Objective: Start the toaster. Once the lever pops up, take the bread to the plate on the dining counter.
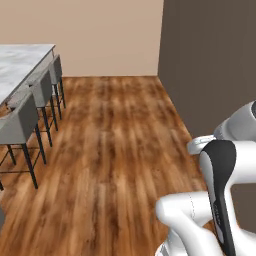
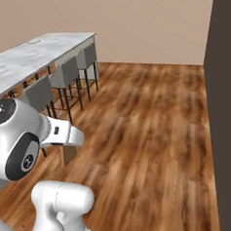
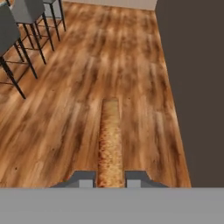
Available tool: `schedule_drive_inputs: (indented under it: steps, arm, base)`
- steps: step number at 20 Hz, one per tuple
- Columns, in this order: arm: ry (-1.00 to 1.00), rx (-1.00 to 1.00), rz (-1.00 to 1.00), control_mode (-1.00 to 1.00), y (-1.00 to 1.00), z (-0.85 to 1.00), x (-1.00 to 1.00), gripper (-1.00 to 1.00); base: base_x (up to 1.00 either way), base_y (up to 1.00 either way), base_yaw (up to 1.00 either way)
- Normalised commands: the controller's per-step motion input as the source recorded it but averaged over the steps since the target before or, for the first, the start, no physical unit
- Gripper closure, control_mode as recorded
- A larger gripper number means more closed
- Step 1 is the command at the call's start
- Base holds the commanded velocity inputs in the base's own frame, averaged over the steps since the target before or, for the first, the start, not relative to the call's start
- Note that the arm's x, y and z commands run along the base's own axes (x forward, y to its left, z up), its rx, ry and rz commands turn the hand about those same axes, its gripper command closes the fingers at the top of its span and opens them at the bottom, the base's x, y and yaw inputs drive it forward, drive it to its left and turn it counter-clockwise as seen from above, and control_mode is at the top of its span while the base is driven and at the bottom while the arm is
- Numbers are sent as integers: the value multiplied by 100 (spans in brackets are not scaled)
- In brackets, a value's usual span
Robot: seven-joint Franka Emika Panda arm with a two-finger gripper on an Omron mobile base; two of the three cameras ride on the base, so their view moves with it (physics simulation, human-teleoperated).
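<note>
Gripper pinches the bread edge-on between its 2 fingertips; the slice runs straight out from the jaws, showing its brown speckled crust. In the right base view the bread hangs as a small tan piece below the white hand, over the floor.

Beneath and around the slice: wooden plank floor, glossy, brown. Dark grey-brown wall stands to the right of the slice in the hand view, and on the right in both base views.

Dining counter, white marble with grey veins, lies to the robot's left, well apart from the gripper. A small round pale shape on its far part may be the plate; too small to be sure. Grey stools on dark thin legs stand in a row along the counter's near side; 3 are visible in the right base view. Beige wall closes the far end of the room.
</note>
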Motion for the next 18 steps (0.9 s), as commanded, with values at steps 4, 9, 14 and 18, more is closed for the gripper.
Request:
schedule_drive_inputs:
  steps: [4,9,14,18]
  arm:
    - [0,0,0,100,0,0,0,100]
    - [0,0,0,100,0,0,0,100]
    - [0,0,0,100,0,0,0,100]
    - [0,0,0,100,0,0,0,100]
  base:
    - [100,-75,16]
    - [100,-52,14]
    - [100,-24,13]
    - [100,-26,14]
